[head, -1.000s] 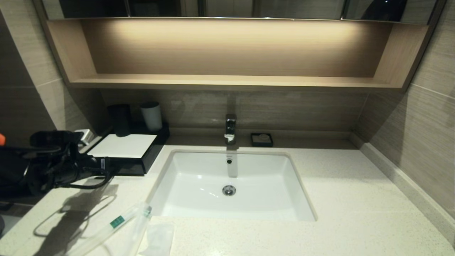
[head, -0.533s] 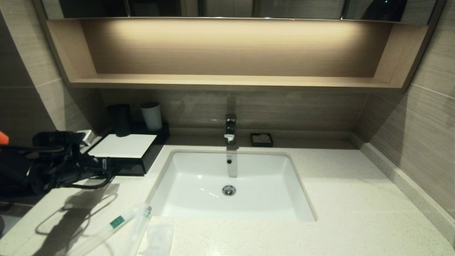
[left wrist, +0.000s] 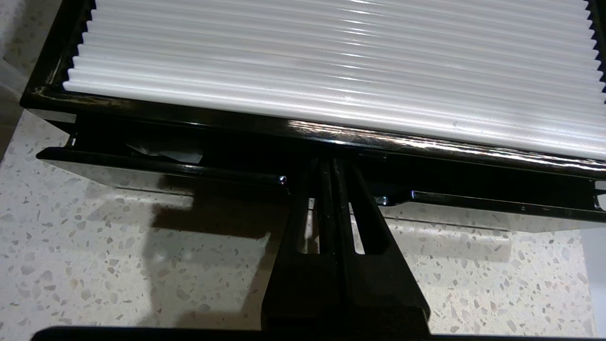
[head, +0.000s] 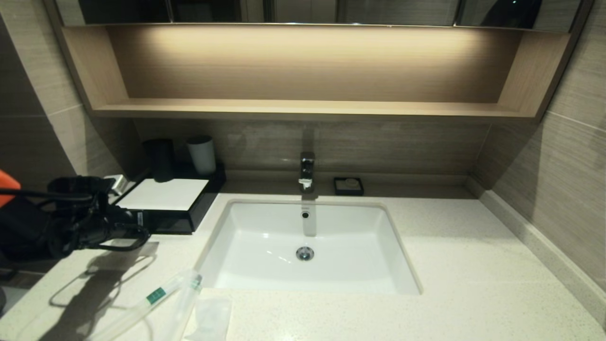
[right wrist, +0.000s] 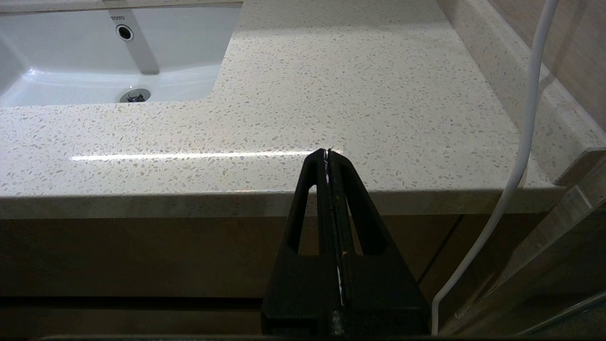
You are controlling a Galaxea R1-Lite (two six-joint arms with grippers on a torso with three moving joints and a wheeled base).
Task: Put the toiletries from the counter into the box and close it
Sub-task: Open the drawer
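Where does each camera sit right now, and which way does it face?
Head: high, facing forward-down over counter and sink; left arm at left.
Left wrist: behind shut left gripper, tips in the box drawer's gap.
Right wrist: behind shut right gripper, above and in front of counter edge.
Shared: head and left wrist both show the box.

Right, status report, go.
Left gripper shut, tips at box drawer front. Right gripper shut, parked off counter edge. Toiletries on counter. Nothing blocking.

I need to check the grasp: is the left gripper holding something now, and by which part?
The left gripper, jaws shut, holds nothing; its tips are in the middle notch of the box's drawer front. The right gripper is shut and empty.
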